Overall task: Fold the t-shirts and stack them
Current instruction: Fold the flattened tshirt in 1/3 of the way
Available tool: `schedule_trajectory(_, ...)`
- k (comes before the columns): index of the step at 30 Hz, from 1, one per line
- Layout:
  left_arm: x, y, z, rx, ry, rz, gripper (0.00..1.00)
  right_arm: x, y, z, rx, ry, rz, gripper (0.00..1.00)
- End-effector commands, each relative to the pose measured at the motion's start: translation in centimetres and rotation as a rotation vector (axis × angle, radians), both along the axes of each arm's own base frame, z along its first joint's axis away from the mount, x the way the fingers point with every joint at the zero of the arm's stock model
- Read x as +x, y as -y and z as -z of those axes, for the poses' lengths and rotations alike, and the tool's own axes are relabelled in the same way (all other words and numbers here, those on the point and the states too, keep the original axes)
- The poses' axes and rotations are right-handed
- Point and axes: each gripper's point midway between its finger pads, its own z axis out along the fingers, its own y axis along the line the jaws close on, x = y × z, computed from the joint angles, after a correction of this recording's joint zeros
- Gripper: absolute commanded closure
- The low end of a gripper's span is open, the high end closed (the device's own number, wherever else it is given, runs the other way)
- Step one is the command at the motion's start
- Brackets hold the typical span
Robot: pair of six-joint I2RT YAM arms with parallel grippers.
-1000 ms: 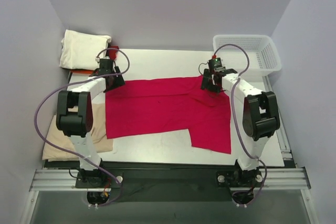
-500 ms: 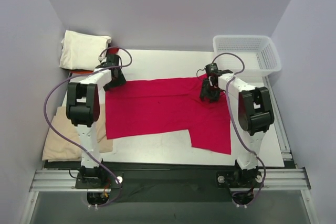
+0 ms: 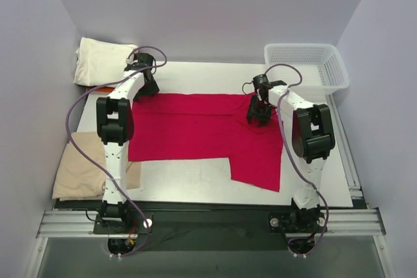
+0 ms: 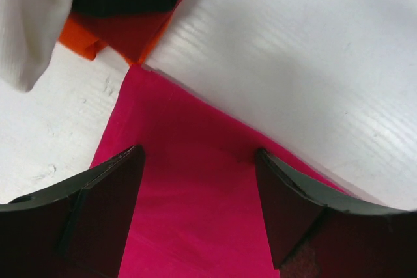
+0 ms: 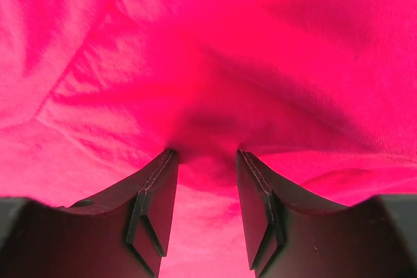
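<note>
The crimson-red t-shirt (image 3: 195, 131) lies spread on the white table, with one flap hanging toward the front right. My left gripper (image 3: 144, 86) is at the shirt's far left corner. In the left wrist view it (image 4: 199, 183) is wide open, and the flat red corner (image 4: 189, 161) lies between the fingers. My right gripper (image 3: 258, 115) is on the shirt's far right part. In the right wrist view it (image 5: 206, 154) is partly open. Its fingertips (image 5: 163, 167) press into the red cloth (image 5: 215, 63), and a small ridge of cloth bunches between them.
A folded cream-white shirt (image 3: 101, 62) sits at the back left on an orange-red one (image 3: 98, 88); both show in the left wrist view (image 4: 29, 24) (image 4: 81, 42). A tan-beige shirt (image 3: 81, 170) lies at the near left. A white lattice basket (image 3: 311, 66) stands at the back right.
My left gripper has moved farther back along the shirt's left edge, and that corner now reaches farther back. My right gripper has come down onto the cloth. The front right flap has shifted slightly left.
</note>
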Motion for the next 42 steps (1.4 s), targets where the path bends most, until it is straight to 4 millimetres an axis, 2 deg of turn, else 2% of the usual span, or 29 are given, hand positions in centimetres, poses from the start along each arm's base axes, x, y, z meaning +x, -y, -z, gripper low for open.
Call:
schedule_trajectory(1, -0.1, -0.3, 0.3, 0.027, -0.044, -0.022, 0.20, -1.9, 0.1, -0.6, -0.004, -0.064, 0.032, 0.59)
schedule_trajectory(4, 0.1, -0.4, 0.0, 0.033, -0.039, -0.035, 0.20, -2.7, 0.4, -0.8, -0.013, -0.074, 0.050, 0.59)
schedule_trajectory(7, -0.8, -0.9, 0.0, 0.038, -0.048, -0.054, 0.19, -3.8, 0.5, -0.6, -0.013, -0.097, 0.062, 0.60)
schedule_trajectory(8, -0.7, -1.0, -0.7, 0.038, -0.030, -0.057, 0.19, -4.5, 0.6, -0.2, -0.015, -0.114, 0.065, 0.61)
schedule_trajectory(10, -1.9, -1.6, 0.0, 0.049, -0.056, -0.071, 0.19, -4.9, 0.7, -0.2, -0.017, -0.116, 0.067, 0.61)
schedule_trajectory(11, -2.0, -1.7, -0.6, 0.046, -0.038, -0.075, 0.19, -5.3, 0.9, 0.0, -0.023, -0.127, 0.068, 0.62)
schedule_trajectory(13, -2.9, -1.9, -0.1, 0.039, -0.053, -0.076, 0.19, -5.5, 1.0, -0.1, -0.026, -0.123, 0.065, 0.62)
schedule_trajectory(15, -2.2, -1.5, -1.1, 0.015, -0.001, -0.046, 0.20, -5.4, 1.2, -0.1, -0.043, -0.112, 0.057, 0.63)
schedule_trajectory(18, -1.7, 0.1, -2.1, -0.060, 0.066, 0.035, 0.20, -4.7, 1.5, -1.3, -0.071, -0.060, 0.045, 0.63)
schedule_trajectory(25, -1.5, 2.7, -6.0, -0.103, 0.191, 0.169, 0.19, -3.6, 0.3, -4.6, -0.206, 0.070, -0.106, 0.62)
schedule_trajectory(26, -1.3, 2.9, -7.0, -0.102, 0.217, 0.182, 0.19, -3.7, -0.4, -4.8, -0.220, 0.082, -0.138, 0.61)
schedule_trajectory(29, -1.7, 3.5, -7.8, -0.095, 0.234, 0.224, 0.18, -3.8, -0.9, -4.8, -0.248, 0.092, -0.174, 0.61)
schedule_trajectory(34, -2.9, 3.4, -7.4, -0.093, 0.188, 0.209, 0.18, -4.1, -1.1, -4.5, -0.246, 0.093, -0.190, 0.61)
schedule_trajectory(42, -5.3, 3.2, -4.5, -0.089, 0.090, 0.176, 0.18, -3.8, -1.2, -3.1, -0.255, 0.072, -0.205, 0.61)
